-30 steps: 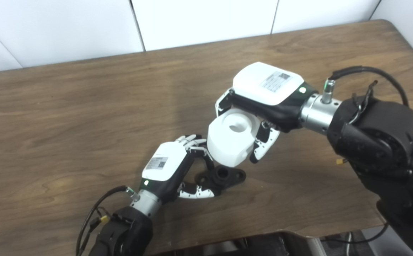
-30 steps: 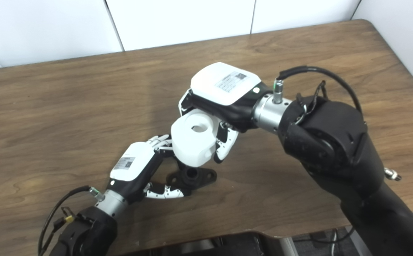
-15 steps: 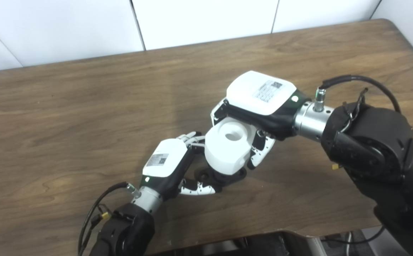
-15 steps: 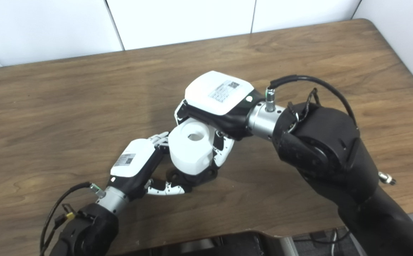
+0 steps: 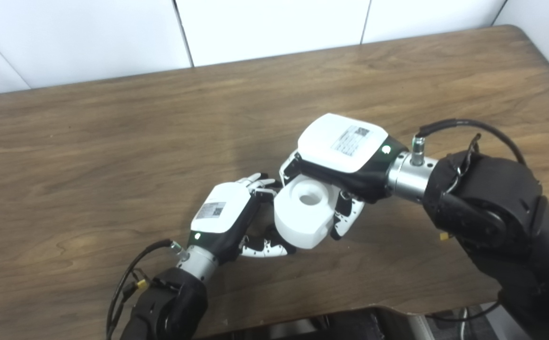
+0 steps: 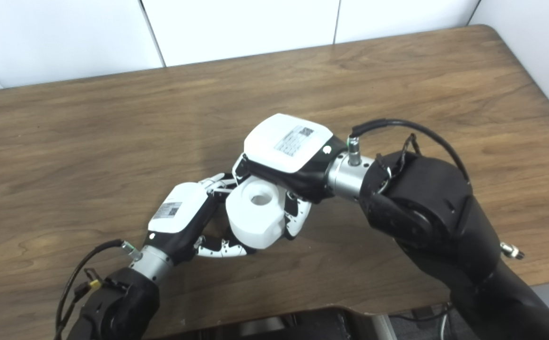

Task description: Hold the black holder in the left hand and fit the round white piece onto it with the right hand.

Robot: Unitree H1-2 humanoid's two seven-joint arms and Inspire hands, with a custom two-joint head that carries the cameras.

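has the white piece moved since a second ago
Yes. The right hand has brought the white piece down and toward the table's near edge, covering the black holder.

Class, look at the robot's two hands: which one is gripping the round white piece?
The right hand, entering from the picture's right; its fingers wrap the round white piece. The left hand sits beside it, lower on the table.

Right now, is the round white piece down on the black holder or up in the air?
Down over it: the round white piece in the right hand hides the black holder beside the left hand. Full seating: cannot tell.
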